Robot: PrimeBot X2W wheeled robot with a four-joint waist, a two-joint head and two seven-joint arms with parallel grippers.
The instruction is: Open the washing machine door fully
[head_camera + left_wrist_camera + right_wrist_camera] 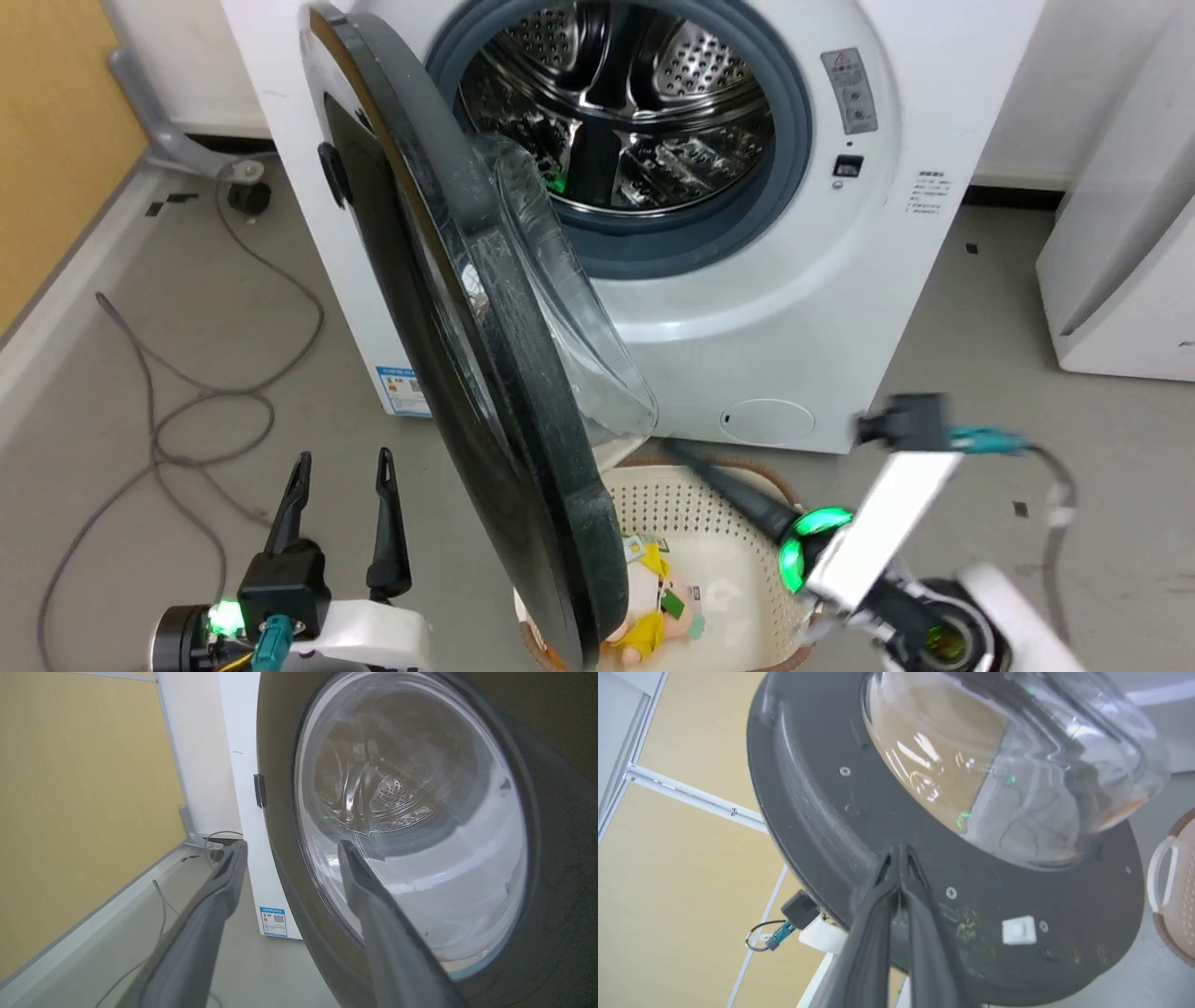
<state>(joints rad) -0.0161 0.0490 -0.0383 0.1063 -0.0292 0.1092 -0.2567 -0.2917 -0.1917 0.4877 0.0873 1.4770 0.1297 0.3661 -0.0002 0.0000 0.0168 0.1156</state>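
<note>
The washing machine (pixel 822 280) stands with its steel drum (pixel 635 103) exposed. Its glossy black door (pixel 448 308) is swung out about square to the front, edge-on to me, the clear glass bowl (pixel 569 308) bulging rightward. My left gripper (pixel 341 459) is open on the floor side left of the door, facing the door's outer face (pixel 551 858), apart from it. My right gripper (pixel 672 450) reaches in from the right, shut and empty. Its tips (pixel 900 849) are clear of the door's dark inner rim (pixel 822 788), below the bowl (pixel 994 765).
A cream laundry basket (pixel 653 495) with a plush toy (pixel 653 597) sits on the floor below the door's free edge. Grey cables (pixel 187 401) loop over the floor at left, by a yellow wall panel (pixel 47 140). Another white appliance (pixel 1120 261) stands at right.
</note>
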